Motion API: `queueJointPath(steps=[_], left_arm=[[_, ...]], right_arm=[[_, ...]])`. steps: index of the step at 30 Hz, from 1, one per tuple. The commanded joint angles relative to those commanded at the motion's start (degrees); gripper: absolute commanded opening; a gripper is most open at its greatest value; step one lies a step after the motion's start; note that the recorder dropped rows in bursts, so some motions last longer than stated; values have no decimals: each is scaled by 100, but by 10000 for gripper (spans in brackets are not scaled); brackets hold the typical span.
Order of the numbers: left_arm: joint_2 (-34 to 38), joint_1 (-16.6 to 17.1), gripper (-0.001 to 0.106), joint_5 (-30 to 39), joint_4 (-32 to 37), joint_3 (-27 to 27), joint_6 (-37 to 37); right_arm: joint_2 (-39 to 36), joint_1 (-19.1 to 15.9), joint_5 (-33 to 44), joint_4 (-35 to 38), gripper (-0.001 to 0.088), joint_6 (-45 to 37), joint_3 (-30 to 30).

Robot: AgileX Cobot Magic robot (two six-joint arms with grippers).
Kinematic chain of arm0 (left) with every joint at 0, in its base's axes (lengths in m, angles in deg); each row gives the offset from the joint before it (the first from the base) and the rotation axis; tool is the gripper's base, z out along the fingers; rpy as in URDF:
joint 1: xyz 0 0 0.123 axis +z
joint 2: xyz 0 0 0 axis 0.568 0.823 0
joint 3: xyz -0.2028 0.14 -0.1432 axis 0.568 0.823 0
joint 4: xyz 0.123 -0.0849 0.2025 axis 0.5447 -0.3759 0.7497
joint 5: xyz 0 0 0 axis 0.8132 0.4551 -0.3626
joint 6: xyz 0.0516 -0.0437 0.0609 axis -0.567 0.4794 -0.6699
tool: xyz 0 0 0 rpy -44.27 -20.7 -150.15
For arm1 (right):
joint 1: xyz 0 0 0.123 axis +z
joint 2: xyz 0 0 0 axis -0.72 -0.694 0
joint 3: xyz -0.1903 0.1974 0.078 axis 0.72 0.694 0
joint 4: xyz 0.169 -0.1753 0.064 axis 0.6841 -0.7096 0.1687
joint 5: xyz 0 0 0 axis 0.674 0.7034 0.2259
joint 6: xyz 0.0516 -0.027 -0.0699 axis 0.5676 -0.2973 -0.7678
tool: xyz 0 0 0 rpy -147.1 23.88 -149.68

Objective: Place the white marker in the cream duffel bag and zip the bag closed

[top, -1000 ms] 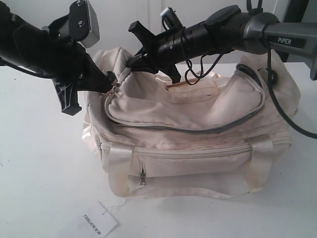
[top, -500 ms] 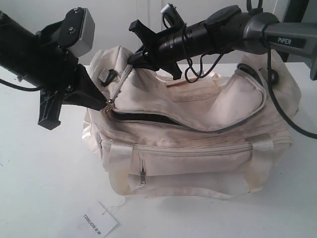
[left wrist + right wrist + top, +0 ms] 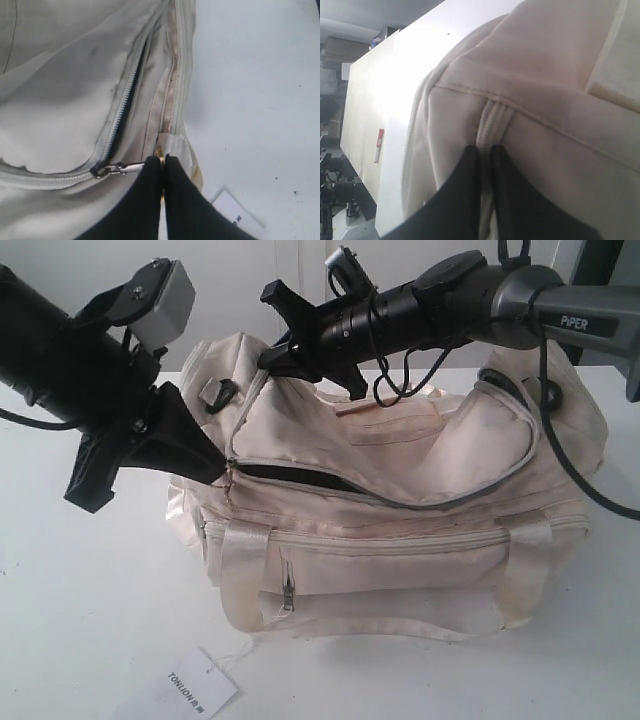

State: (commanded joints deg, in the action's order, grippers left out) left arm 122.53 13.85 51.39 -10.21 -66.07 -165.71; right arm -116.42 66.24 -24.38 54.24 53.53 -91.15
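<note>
The cream duffel bag (image 3: 400, 540) stands on the white table, its curved top flap raised with a dark gap under the front edge. My left gripper (image 3: 222, 468) is at the bag's left front corner, shut on the metal zip pull (image 3: 129, 168) beside the slider (image 3: 101, 172). In the left wrist view the left gripper (image 3: 163, 159) shows closed teeth on one side of the slider and parted teeth on the other. My right gripper (image 3: 266, 360) is shut on a ribbed cream strip (image 3: 492, 120) at the flap's back left, holding it up; the right wrist view shows fabric and the white table. The white marker is out of view.
A white paper tag printed TONLION (image 3: 195, 688) lies on the table in front of the bag, tied by a thin string, and shows again beside the left fingers as the tag (image 3: 240, 215). Bare white table (image 3: 70, 570) lies left of the bag. Black cables hang from the right arm over the bag's right end.
My left gripper has moved down and to the left with the zip pull, from the flap's top left to the front corner. The flap has lifted and a dark gap has appeared.
</note>
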Motion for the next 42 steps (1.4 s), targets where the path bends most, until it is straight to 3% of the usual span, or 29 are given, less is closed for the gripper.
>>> queueJointPath(steps=[13,30,32,42], left_arm=[[11,0,0,-215,-865,0,643],[11,0,0,-456,-879,0,1083],[11,0,0,-456,-879,0,1083],[11,0,0,-449,-879,0,1083]], right_arm=[[0,73,67,0,0,-12,0],[0,93,202,-22,1,6,0],[0,93,271,-33,30,50,0],[9,40,780,-33,362,650,0]])
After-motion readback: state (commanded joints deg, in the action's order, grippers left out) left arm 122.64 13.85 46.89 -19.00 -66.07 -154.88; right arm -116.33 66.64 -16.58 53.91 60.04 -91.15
